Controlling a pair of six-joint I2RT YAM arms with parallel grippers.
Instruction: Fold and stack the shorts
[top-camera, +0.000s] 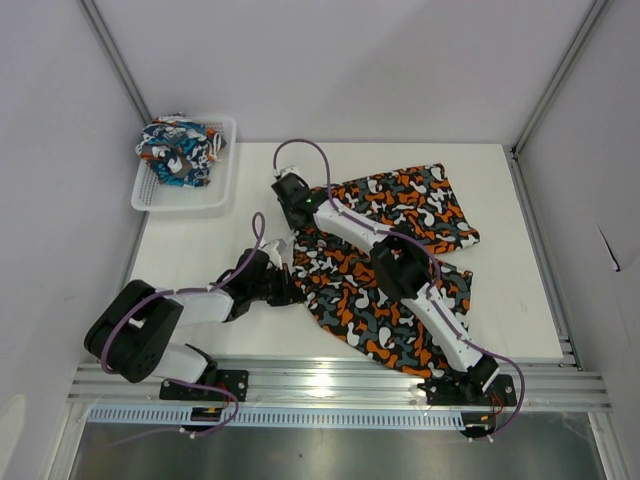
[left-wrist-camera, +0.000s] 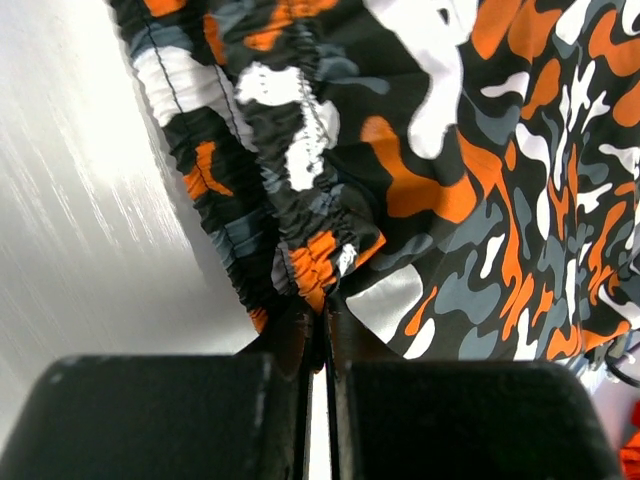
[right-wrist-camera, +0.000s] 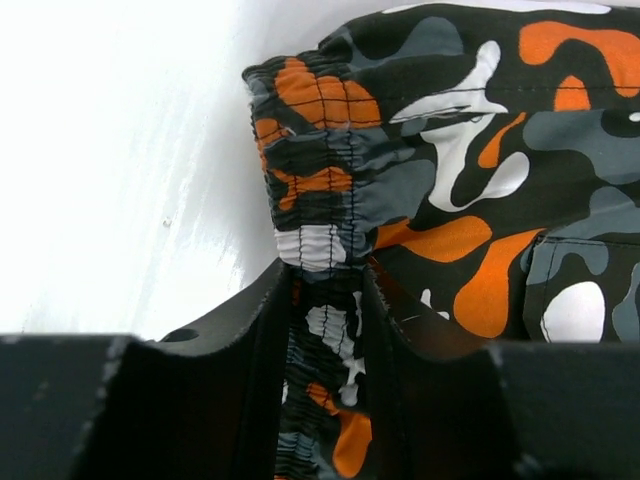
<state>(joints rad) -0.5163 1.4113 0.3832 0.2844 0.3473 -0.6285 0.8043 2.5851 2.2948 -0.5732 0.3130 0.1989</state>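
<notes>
The camouflage shorts (top-camera: 345, 290) lie spread on the white table (top-camera: 505, 300), partly under my right arm. My left gripper (top-camera: 283, 290) is at their near left edge, shut on a bunched bit of waistband (left-wrist-camera: 320, 265); the jaws (left-wrist-camera: 325, 310) are pressed almost together on it. My right gripper (top-camera: 297, 212) is at the far left corner, and the elastic waistband (right-wrist-camera: 325, 245) fills the gap between its fingers (right-wrist-camera: 328, 285). The blue-teal cartoon shorts (top-camera: 178, 150) sit crumpled in the basket.
The white mesh basket (top-camera: 185, 205) stands at the table's far left corner. Grey walls with metal posts close in the back and both sides. An aluminium rail (top-camera: 340, 375) carrying the arm bases runs along the near edge.
</notes>
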